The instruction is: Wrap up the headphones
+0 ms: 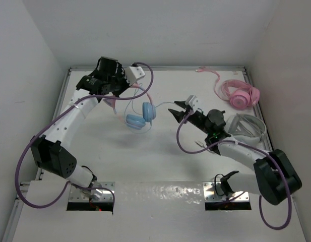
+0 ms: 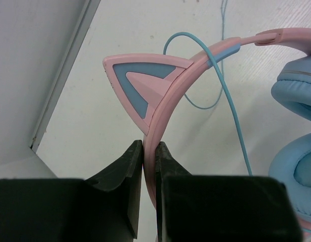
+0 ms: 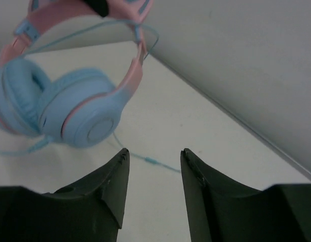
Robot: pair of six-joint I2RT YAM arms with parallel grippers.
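Observation:
The headphones [image 1: 140,116] have light blue ear cups and a thin pink cat-ear headband. They are left of the table's centre. My left gripper [image 1: 116,98] is shut on the headband and holds it up; the cups hang well above the table. In the left wrist view the fingers [image 2: 149,151] pinch the pink band just below a cat ear [image 2: 140,83], with the cups [image 2: 301,126] at right. The thin blue cable [image 2: 231,101] loops over the band. My right gripper [image 1: 178,112] is open and empty, right of the cups [image 3: 89,118]. The cable [image 3: 155,162] lies on the table just beyond its tips [image 3: 154,156].
All-pink headphones [image 1: 240,94] lie at the back right, their pink cable [image 1: 210,72] along the back wall. Larger white-grey headphones [image 1: 248,126] lie just behind my right arm. White walls close in the table on the left, back and right.

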